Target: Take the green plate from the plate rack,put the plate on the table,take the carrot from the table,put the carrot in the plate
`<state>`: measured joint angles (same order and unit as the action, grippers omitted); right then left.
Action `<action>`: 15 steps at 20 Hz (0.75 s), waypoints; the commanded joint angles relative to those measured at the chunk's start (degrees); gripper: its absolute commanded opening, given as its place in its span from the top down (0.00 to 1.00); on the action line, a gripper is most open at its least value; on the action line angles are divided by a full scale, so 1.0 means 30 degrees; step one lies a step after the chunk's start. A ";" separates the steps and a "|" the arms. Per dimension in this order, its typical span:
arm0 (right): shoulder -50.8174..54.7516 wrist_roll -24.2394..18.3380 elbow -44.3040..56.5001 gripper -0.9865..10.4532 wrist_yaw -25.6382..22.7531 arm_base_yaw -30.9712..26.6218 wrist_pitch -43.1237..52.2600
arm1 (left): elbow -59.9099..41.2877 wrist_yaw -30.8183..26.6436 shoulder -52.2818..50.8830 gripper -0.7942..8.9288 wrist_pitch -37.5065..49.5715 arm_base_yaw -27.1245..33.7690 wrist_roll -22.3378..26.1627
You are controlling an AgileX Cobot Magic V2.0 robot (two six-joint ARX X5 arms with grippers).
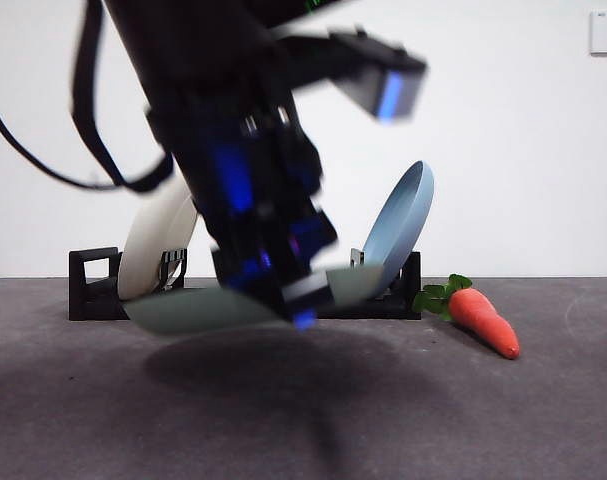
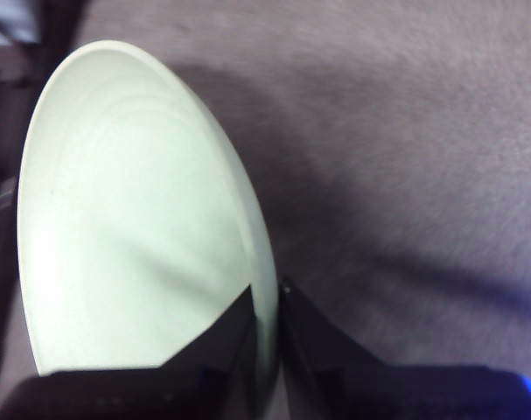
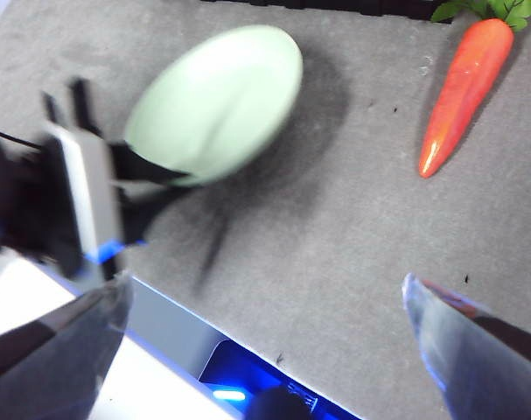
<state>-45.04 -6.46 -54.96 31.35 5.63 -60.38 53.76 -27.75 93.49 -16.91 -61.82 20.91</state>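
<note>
My left gripper (image 1: 303,300) is shut on the rim of the green plate (image 1: 198,310) and holds it nearly flat just above the table (image 1: 483,420), in front of the plate rack (image 1: 93,285). The left wrist view shows its jaws (image 2: 267,293) pinching the plate's edge (image 2: 134,219). The carrot (image 1: 483,320) lies on the table to the right of the rack, leaves toward the rack. My right gripper (image 3: 265,289) is open and empty above the table. Its view shows the plate (image 3: 217,101) held by the left arm and the carrot (image 3: 462,92).
A cream plate (image 1: 153,250) leans in the rack's left end and a blue plate (image 1: 403,220) leans in its right end. A white wall stands behind the rack. The plate casts a dark shadow (image 1: 273,360) on the table.
</note>
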 commanded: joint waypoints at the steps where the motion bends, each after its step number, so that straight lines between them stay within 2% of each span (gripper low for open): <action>1: 0.0007 0.0160 -0.0095 0.39 0.0022 0.0022 0.0124 | -0.0197 -0.0073 0.1195 0.92 0.0794 -0.0044 0.0612; 5: 0.0007 0.0160 -0.0095 0.39 0.0022 0.0022 0.0153 | -0.0197 -0.0022 0.2215 0.93 0.1005 -0.0036 0.0539; 7: 0.0007 0.0160 -0.0095 0.39 0.0022 0.0022 0.0226 | -0.0197 0.1355 0.2244 0.92 0.0867 -0.0022 0.0372; 8: 0.0007 0.0160 -0.0095 0.39 0.0022 0.0022 0.0270 | -0.0197 0.2120 0.2244 0.89 0.0758 -0.0022 0.0000; 11: 0.0007 0.0211 -0.0095 0.39 0.0022 0.0022 0.0408 | -0.0189 0.2412 0.2244 0.66 0.0678 -0.0029 -0.1421; 15: -0.0117 0.0357 -0.0095 0.39 0.0015 0.0022 0.0459 | 0.0066 0.2280 0.2055 0.65 0.0590 -0.0022 -0.1588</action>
<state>-45.36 -5.87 -54.96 31.35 5.63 -59.48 54.15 -21.76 99.20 -14.66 -61.71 17.21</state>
